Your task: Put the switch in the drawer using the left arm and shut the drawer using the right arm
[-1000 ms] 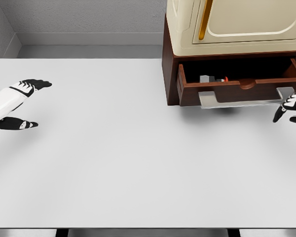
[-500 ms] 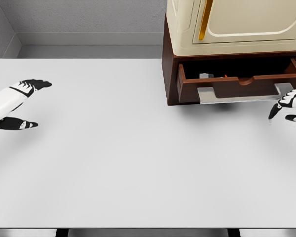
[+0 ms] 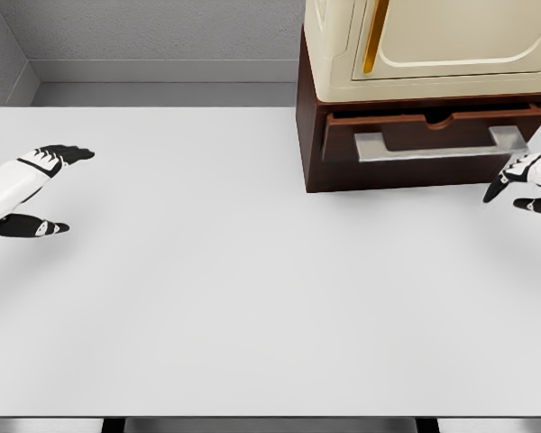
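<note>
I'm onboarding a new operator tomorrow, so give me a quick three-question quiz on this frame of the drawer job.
1. True or false: the drawer is pushed almost fully into the brown cabinet.
2. Which robot hand is nearest the drawer's metal handle: A) left robot hand B) right robot hand?
3. Fill in: the left robot hand holds ____.

Key: 1. True; only a thin dark gap shows along its top. 2. B; it sits just below the handle's right end, fingers open, while the left one rests at the table's left edge. 3. Nothing; its fingers are open, and no switch is visible.
</note>
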